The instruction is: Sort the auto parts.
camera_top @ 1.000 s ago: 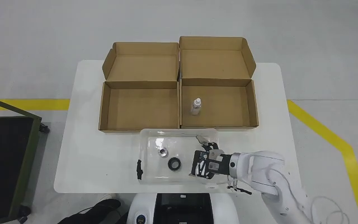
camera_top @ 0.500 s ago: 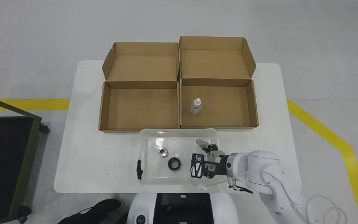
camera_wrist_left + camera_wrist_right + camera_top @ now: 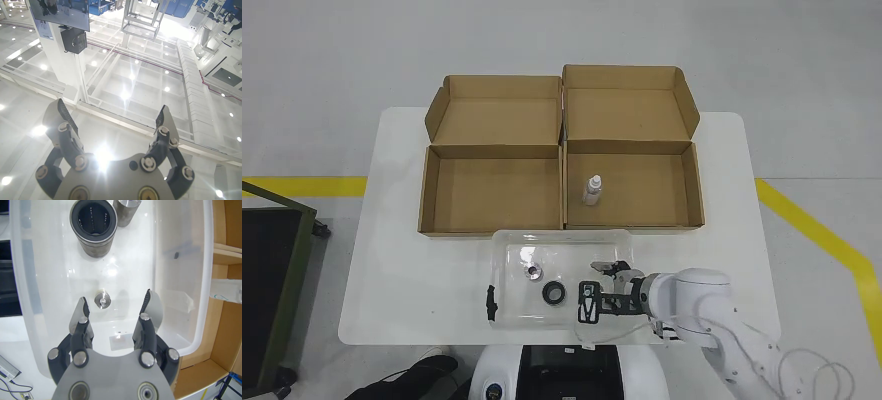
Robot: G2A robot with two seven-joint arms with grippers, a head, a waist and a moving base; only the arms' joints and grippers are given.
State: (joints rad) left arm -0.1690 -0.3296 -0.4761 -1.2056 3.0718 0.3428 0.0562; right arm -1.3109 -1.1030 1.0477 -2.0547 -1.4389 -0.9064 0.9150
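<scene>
1. Hanging wide open over the see-through plastic tub (image 3: pixel 200 294), the right pincer (image 3: pixel 115 296) holds nothing.
2. A small shiny round metal piece (image 3: pixel 102 301) sits on the tub floor between its tips, nearer one.
3. A big black-and-grey metal ring tube (image 3: pixel 94 228) and a grey metal roll (image 3: pixel 125 213) stand farther along in the tub.
4. The left pincer (image 3: pixel 112 103) is open too, holding nothing.
5. A small white bottle (image 3: pixel 593 187) stands in a brown cardboard box (image 3: pixel 642 205).

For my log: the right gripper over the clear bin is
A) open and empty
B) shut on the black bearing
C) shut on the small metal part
A: the right gripper stands open, and the small metal part lies free in the clear bin.
</scene>
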